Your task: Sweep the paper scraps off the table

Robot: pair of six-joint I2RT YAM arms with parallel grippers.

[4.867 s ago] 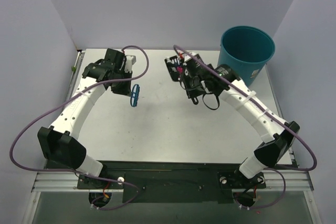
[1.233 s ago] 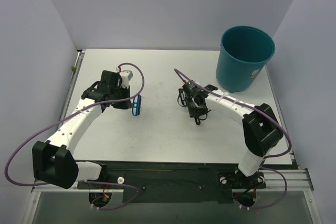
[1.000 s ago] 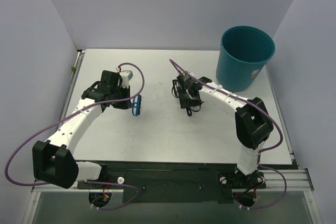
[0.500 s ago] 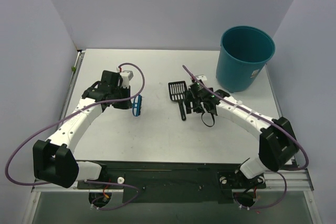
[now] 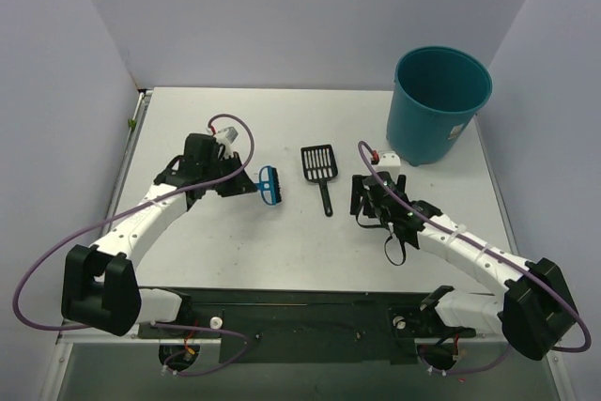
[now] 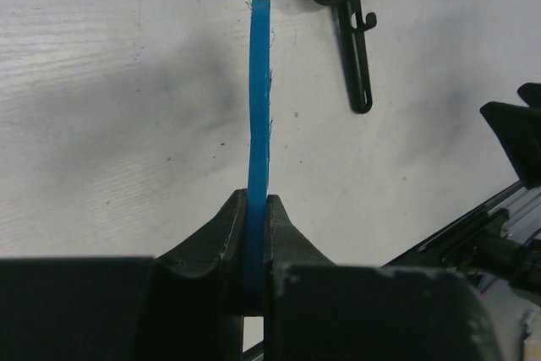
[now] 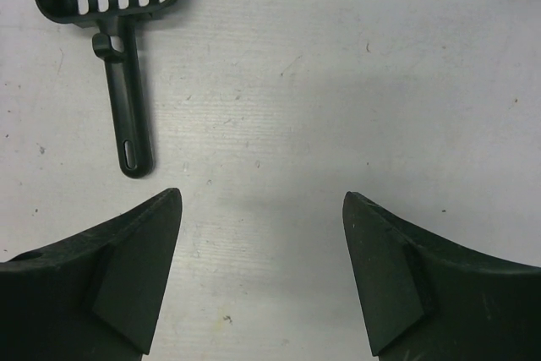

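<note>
Paper scraps are too small to pick out with any certainty; the only candidates are faint specks on the counter (image 5: 282,241), so I cannot tell where they lie.

The left arm rises from its base at the near left corner, folds at a low elbow close to the near edge, and sends its forearm out toward the far side and inward. It ends left of the counter's middle, with the wrist turned so that the left hand (image 6: 256,209) points to the right. That hand is clenched on the handle of a small blue brush (image 6: 259,82). In the wrist view the brush shows edge-on, a thin blue strip running straight out from between the pinched fingers, with a few dark bristles at its far tip. Whether the bristles touch the surface cannot be told.

The right arm lies low, its elbow out at the near right corner and the forearm reaching back inward to the right of centre. The right hand (image 7: 260,199) is released, jaws spread wide over bare counter with nothing between them.

A black slotted scoop (image 5: 321,168) lies flat between the two hands, pan toward the far side, handle toward the near edge, just left of the right hand and apart from it. A teal bin (image 5: 432,129) stands at the far right corner.
</note>
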